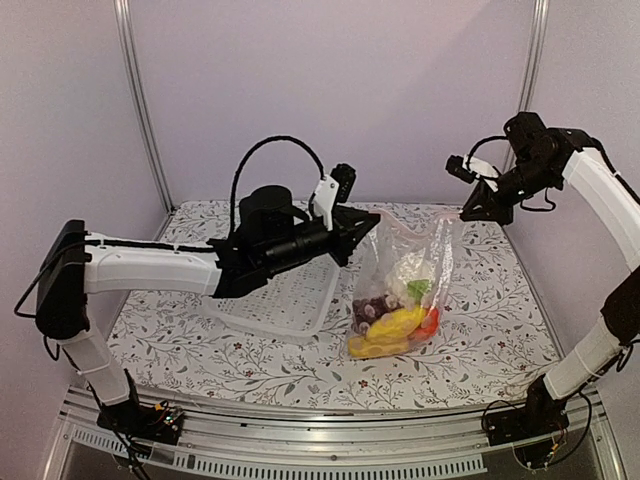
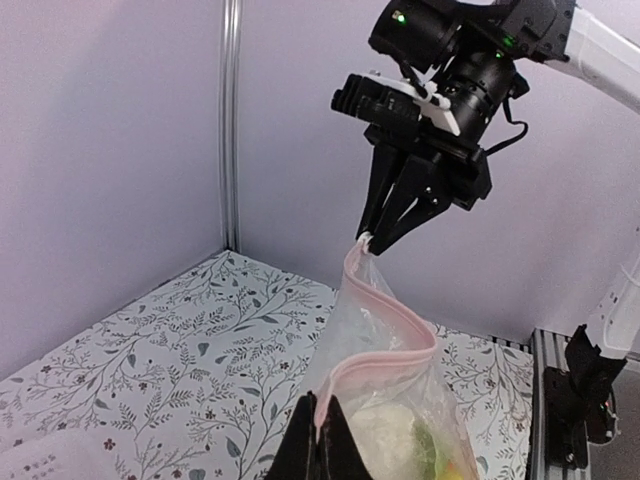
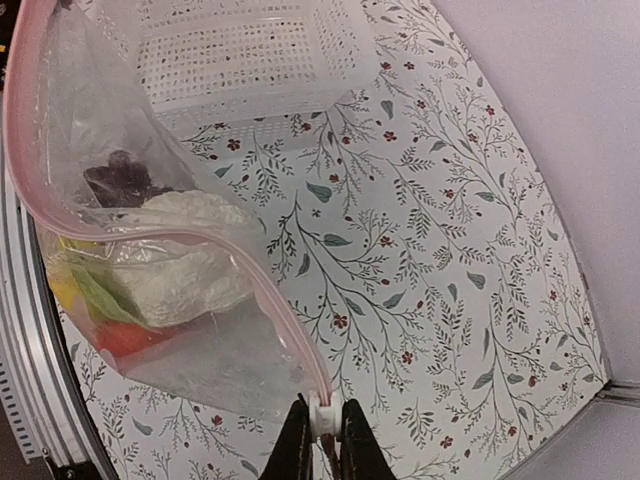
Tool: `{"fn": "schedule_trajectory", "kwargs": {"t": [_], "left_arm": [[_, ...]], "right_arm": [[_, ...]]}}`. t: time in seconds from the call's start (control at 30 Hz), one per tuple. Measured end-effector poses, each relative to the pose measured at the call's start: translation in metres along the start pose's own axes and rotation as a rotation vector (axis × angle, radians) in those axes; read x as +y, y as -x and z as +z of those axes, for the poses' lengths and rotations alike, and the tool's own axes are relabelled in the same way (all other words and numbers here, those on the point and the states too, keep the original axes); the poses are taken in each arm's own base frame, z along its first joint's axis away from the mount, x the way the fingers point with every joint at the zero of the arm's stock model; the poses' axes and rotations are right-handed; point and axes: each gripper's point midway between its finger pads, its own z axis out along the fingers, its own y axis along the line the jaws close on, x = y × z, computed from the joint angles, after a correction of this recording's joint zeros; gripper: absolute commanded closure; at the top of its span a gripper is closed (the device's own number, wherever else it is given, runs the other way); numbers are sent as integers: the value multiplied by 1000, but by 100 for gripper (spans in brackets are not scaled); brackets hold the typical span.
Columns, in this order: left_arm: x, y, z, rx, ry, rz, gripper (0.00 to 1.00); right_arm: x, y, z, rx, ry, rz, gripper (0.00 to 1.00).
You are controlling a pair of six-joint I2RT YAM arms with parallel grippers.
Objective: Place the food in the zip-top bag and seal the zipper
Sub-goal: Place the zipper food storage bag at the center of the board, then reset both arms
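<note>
Top external: the zip-top bag [image 1: 420, 250] hangs off the table [image 1: 490, 330], strung by its mouth edge between the two arms, its bottom hanging above the floral cloth just right of the white lattice basket [image 1: 285, 300]. The left gripper [image 1: 372, 222] is clenched on the left end of the mouth edge. The right gripper [image 1: 466, 212] is pinched on the right end, which sits about level with the left. The food sits in the lower part of the bag: dark grape bunch [image 1: 368, 308] at the left, yellow pieces [image 1: 395, 326] along the bottom, a red piece [image 1: 431, 322] at the right, and white cauliflower [image 1: 408, 272] with a green leaf above them. Left wrist: the arm's own fingers [image 2: 338, 445] are closed tight on the pink zipper [image 2: 385, 318], which runs away in an S-curve up to the right gripper's fingertips at the far corner. Right wrist: the fingers [image 3: 356, 445] grasp the zipper's end at a small white tab [image 3: 322, 413]. From there the pink strip arcs up and left as one band over the cauliflower. I cannot tell whether the strip is pressed shut along its length. The basket lies beyond the bag in this view, apart from it.
</note>
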Motion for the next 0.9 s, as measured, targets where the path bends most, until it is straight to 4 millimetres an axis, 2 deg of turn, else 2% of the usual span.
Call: {"fn": "schedule_trajectory", "kwargs": {"t": [0.1, 0.17, 0.23, 0.3, 0.4, 0.47, 0.5, 0.57, 0.63, 0.7, 0.73, 0.8, 0.87, 0.9], "left_arm": [[26, 11, 30, -24, -4, 18, 100], [45, 16, 45, -38, -7, 30, 100], [61, 16, 55, -43, -14, 37, 99], [68, 13, 60, -39, -33, 38, 96], [72, -5, 59, -11, -69, 23, 88], [64, -22, 53, 8, -106, -2, 75], [60, -30, 51, 22, -121, -4, 65], [48, -59, 36, 67, -141, -26, 53], [29, -89, 14, 138, -156, -38, 47], [3, -102, -7, 186, -180, -19, 43], [-9, -100, -15, 194, -190, -4, 42], [-30, -83, -31, 179, -210, 25, 36], [-42, -56, -47, 137, -206, 51, 31], [-42, -38, -57, 111, -182, 57, 28]], "right_arm": [[-43, 7, -20, -36, -107, 16, 95], [-63, 8, -29, -53, -163, 17, 95], [-73, 6, -33, -60, -196, 13, 94], [-75, 2, -29, -60, -200, 8, 94], [-58, -17, -11, -44, -152, 5, 91], [-39, -32, 1, -34, -106, 5, 82], [-28, -39, 5, -31, -86, 5, 77], [3, -56, 12, -23, -35, -5, 69], [31, -66, 13, -26, -2, -24, 64], [50, -68, 8, -45, 6, -46, 59], [57, -68, 5, -64, 4, -61, 58], [69, -65, -3, -97, -4, -75, 54], [75, -58, -11, -140, -16, -80, 47], [76, -54, -14, -163, -25, -76, 44]]}}
